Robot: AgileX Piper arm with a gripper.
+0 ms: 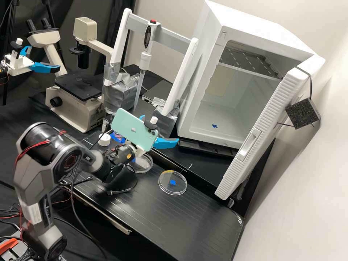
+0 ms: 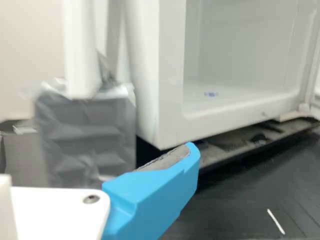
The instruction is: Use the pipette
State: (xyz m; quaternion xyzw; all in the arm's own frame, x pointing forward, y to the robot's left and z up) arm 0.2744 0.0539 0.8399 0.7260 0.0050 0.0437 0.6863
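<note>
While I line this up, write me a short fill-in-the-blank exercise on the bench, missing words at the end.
The pipette hangs with its tip pointing ____.
The button on the pipette's top end is coloured ____.
The white cabinet's door stands ____.
The cross-shaped mark on the cabinet's floor is coloured ____.

Missing words: down; red; open; blue

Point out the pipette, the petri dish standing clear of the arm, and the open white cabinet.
Pipette (image 1: 145, 61), high view: on the white section below its handle.
Petri dish (image 1: 173, 193), high view: on its near rim.
White cabinet (image 2: 171, 75), wrist view: on its front frame, beside the opening.
</note>
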